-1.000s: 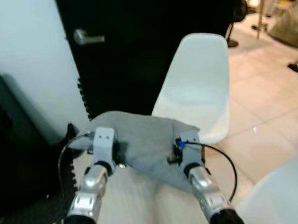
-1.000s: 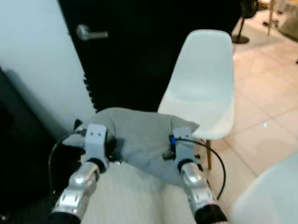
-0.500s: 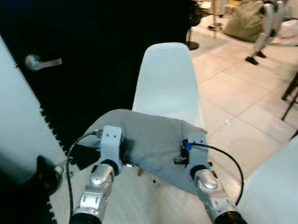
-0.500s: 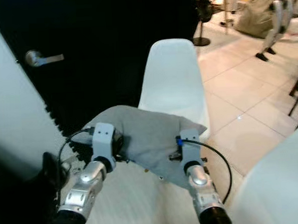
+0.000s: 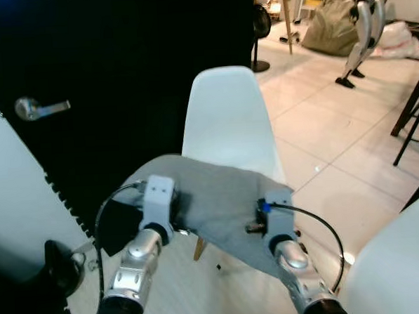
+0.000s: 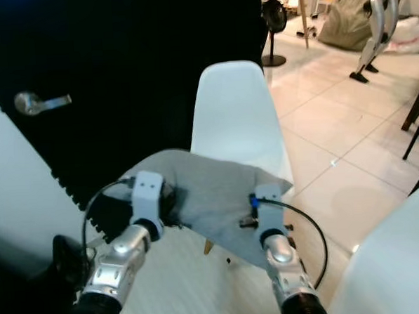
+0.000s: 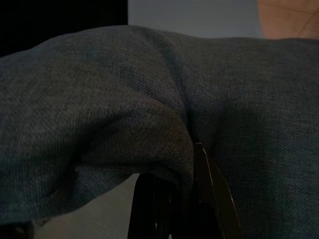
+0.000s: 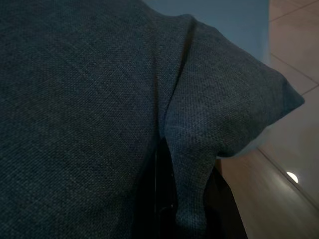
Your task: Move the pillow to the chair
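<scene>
Both grippers, left gripper (image 7: 187, 164) and right gripper (image 8: 172, 199), clench the grey pillow (image 5: 212, 199), held just before the white chair (image 5: 225, 128).

I see a pillow (image 5: 212, 199) of matt grey woven cloth, coarse-grained; a chair (image 5: 229, 128) of smooth white plastic on wooden legs; glossy tiled floor (image 5: 335, 143); a bright metal door handle (image 5: 35, 108).

Both end effectors hold pillow (image 5: 212, 199) before chair (image 5: 229, 121).
</scene>
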You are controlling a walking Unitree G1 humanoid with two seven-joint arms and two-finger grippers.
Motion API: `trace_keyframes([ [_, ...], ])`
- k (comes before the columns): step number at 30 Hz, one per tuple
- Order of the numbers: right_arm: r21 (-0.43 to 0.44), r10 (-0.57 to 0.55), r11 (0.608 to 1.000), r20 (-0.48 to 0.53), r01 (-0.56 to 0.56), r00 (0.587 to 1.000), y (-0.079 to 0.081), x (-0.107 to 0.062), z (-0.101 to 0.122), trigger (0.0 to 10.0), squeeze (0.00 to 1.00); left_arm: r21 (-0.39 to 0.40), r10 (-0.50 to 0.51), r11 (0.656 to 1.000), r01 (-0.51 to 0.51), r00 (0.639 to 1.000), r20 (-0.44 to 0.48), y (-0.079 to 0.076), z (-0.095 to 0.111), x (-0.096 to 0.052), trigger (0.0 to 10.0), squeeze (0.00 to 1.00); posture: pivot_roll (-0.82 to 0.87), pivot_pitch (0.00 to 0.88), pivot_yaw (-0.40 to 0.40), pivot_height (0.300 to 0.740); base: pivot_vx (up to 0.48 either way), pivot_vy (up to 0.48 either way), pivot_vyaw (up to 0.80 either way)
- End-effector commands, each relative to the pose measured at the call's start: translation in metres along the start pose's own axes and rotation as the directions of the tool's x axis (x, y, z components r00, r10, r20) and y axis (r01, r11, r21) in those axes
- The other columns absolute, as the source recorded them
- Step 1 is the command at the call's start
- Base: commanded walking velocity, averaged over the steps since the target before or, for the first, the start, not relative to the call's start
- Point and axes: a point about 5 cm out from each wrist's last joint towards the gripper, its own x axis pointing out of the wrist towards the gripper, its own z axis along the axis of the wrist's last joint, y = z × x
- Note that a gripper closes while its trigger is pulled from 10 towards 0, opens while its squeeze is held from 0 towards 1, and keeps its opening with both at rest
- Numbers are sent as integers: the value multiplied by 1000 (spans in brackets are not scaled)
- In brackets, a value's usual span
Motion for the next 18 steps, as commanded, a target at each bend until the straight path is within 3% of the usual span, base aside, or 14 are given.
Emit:
trace_keyframes([
  [1, -13, 8, 1000, 37, -8, 999, 1, 3, 9, 10000, 0, 14, -27, 1000, 27, 1000, 9, -6, 2, 1, 10000, 0, 13, 35, 93, 740, 307, 0, 0],
  [18, -12, 10, 1000, 35, -10, 999, 1, 4, 10, 10000, 0, 13, -24, 1000, 24, 1000, 12, -5, 2, 0, 10000, 0, 14, 38, 93, 740, 327, 0, 0],
])
